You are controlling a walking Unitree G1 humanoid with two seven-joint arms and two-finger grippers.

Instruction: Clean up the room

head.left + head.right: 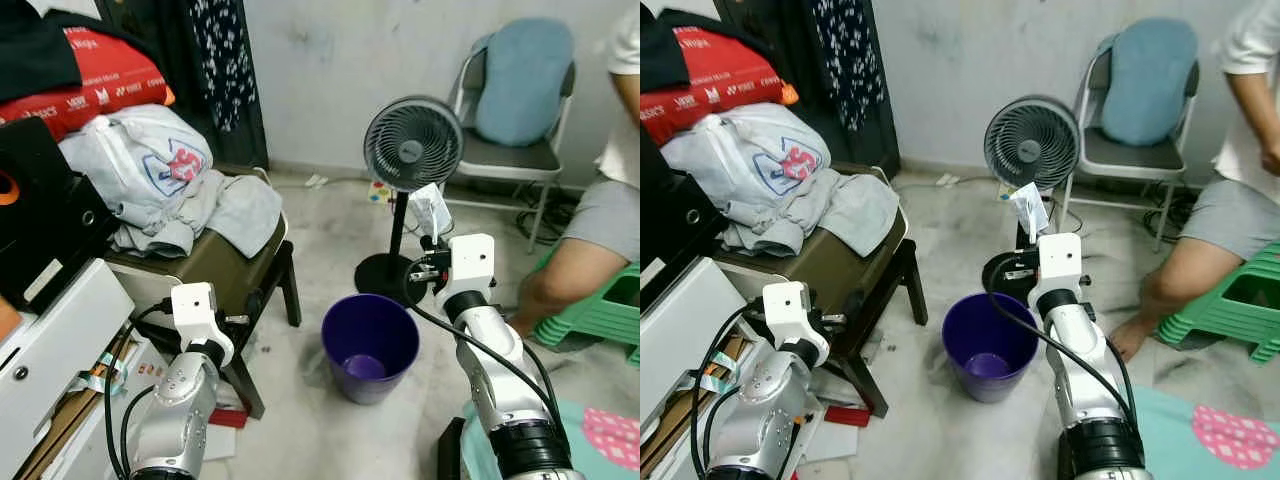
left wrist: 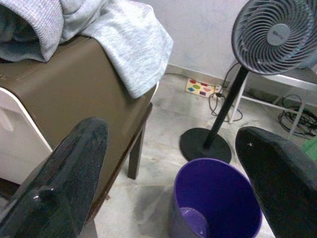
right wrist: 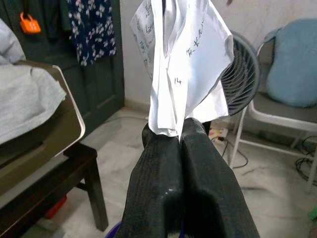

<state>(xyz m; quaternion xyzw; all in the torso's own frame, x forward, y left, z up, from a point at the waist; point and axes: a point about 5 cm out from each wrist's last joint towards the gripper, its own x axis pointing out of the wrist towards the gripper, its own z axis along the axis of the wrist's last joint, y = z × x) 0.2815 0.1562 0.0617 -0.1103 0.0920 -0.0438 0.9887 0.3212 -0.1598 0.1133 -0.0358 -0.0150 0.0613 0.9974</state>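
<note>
right gripper (image 3: 181, 131): pinches crumpled paper (image 3: 181, 64) upright, centre frame — ready for binning
purple bin (image 1: 369, 347): just below
left gripper (image 2: 173, 163): fingers spread, empty

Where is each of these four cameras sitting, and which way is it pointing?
Left eye view: on the head, looking forward and down at the purple bin, fan and folding chair; both silver arms show.
Right eye view: beside it, same scene slightly shifted; a seated person is at the right.
Left wrist view: on the left arm, looking along the open left hand at the bin and brown suitcase.
Right wrist view: looking along the right hand, shut on crumpled paper.
All four share the fan.
</note>
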